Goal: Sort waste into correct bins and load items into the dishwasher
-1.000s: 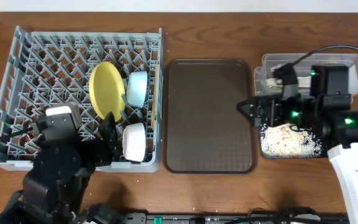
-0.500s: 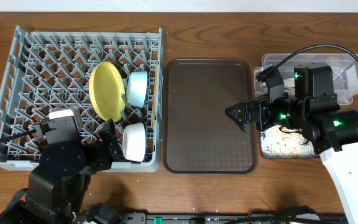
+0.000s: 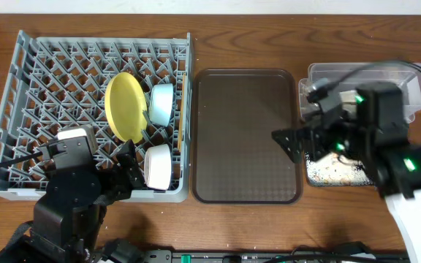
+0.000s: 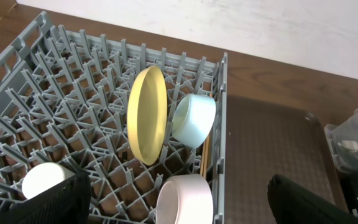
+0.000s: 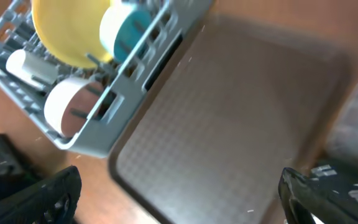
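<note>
A: Surface?
B: Brown wooden table [image 3: 269,36]. Pale wall [image 4: 241,25] behind its far edge.
A: Grippers?
B: Left gripper [image 4: 178,186]: fingers spread wide, nothing between them, hanging over the near side of the grey dish rack [image 3: 57,80]. Right gripper [image 5: 180,173]: also spread wide and empty, above the right part of the brown serving tray [image 3: 240,124]. Its wrist view is blurred.
A: Counts in the rack?
B: One yellow plate [image 3: 125,107], standing on edge. One light blue bowl [image 3: 161,103] on its side, just beside the plate. Two small white dishes [image 4: 185,198] near the front. Chopsticks [image 4: 204,163] along the right wall; cannot separate the sticks.
A: Bins?
B: Two, right of the serving tray. Clear tub [image 3: 408,77] at the back with a white tissue [image 4: 355,147] inside. Black tray [image 3: 308,174] in front, rice scraps [image 3: 336,169] scattered over it. The right arm covers part of both.
</note>
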Robot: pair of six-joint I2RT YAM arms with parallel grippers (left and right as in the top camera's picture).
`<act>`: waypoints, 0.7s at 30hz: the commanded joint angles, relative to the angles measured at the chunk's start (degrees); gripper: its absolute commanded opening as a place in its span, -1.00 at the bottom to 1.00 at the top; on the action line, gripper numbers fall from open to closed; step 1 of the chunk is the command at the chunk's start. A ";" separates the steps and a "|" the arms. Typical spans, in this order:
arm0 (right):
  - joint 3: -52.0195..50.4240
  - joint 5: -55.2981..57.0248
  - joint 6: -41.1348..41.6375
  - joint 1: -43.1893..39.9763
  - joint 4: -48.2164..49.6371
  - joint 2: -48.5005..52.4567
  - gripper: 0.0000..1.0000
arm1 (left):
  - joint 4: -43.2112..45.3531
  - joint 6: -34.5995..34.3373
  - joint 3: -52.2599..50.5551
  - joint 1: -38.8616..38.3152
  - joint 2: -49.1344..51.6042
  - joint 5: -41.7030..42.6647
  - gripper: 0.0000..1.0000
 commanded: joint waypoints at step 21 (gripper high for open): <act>-56.00 20.72 -4.55 -6.29 39.80 -54.12 0.99 | -0.09 -0.26 0.44 0.28 0.17 -0.35 0.85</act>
